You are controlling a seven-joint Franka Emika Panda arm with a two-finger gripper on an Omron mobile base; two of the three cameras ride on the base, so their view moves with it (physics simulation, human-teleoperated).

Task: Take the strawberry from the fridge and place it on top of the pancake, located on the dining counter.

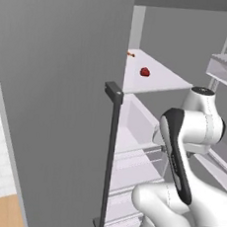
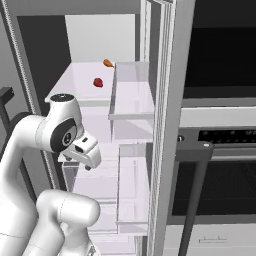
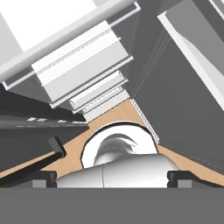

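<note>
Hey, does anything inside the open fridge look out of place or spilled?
Nothing spilled. The strawberry and a small orange food piece lie loose and apart on the white shelf of the fridge, without any container.

Strawberry [image 1: 145,71] on fridge [image 1: 57,104] shelf [image 1: 163,81]; drumstick [image 1: 131,54] behind it, drawers [image 1: 135,157] below.

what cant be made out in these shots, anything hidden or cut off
- Strawberry: too small in both base views to show stem or surface.
- Small orange food behind it: too tiny to identify.
- Fridge lower drawers: left base view, covered by the arm.
- Gripper: hand view, only the finger tips show, near the bottom edge.
</note>
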